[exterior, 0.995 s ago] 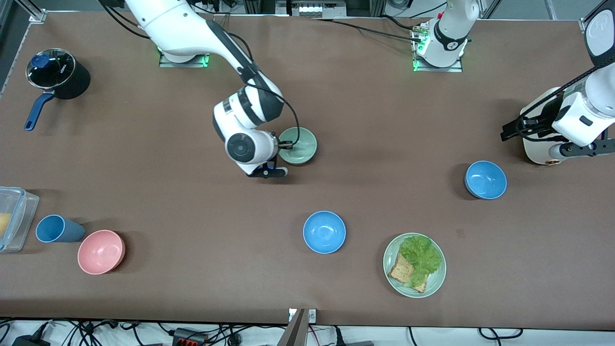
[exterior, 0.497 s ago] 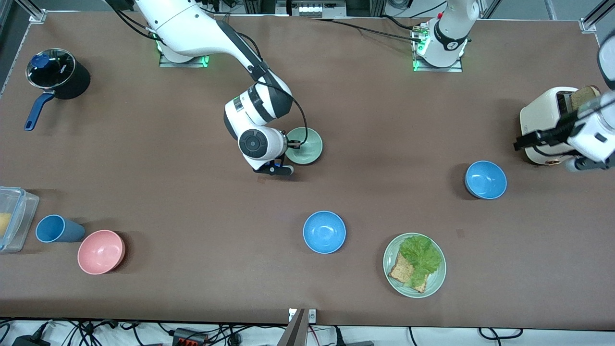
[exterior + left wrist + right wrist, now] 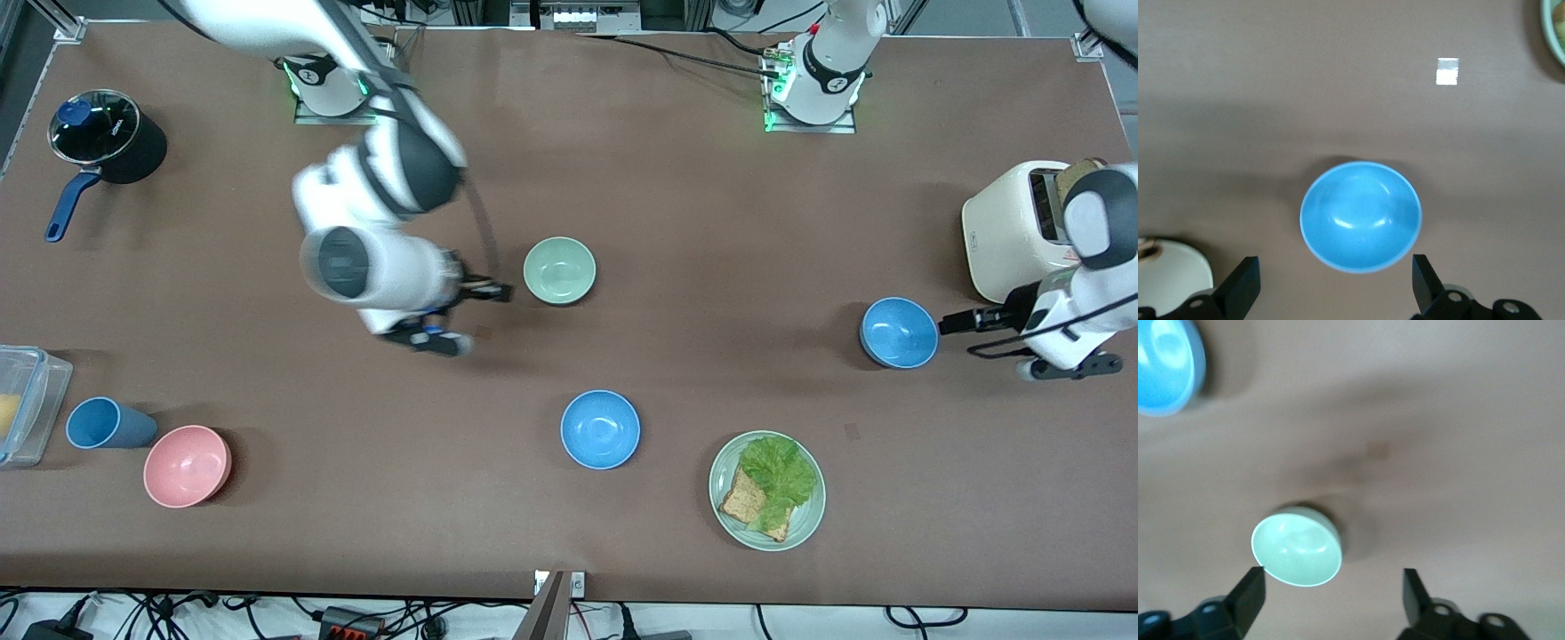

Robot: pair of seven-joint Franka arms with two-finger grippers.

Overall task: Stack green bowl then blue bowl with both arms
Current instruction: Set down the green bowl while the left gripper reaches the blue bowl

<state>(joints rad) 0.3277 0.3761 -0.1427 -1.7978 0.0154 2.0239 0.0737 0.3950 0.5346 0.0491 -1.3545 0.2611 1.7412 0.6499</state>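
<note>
Standing alone mid-table, green bowl (image 3: 559,270) unstacked | right gripper (image 3: 484,292) at its 9 o'clock, jaws open, empty | left gripper (image 3: 956,322) at 3 o'clock of blue bowl (image 3: 899,332), jaws open | stacking all remains

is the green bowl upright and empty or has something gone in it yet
Upright and empty: the green bowl sits open side up on the table with a bare inside, and the right gripper is beside it, open, not holding it.

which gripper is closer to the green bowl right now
Right. The right gripper hangs just beside the green bowl, toward the right arm's end, jaws open and not touching it. The left gripper is at the left arm's end of the table, beside a blue bowl, jaws open.
</note>
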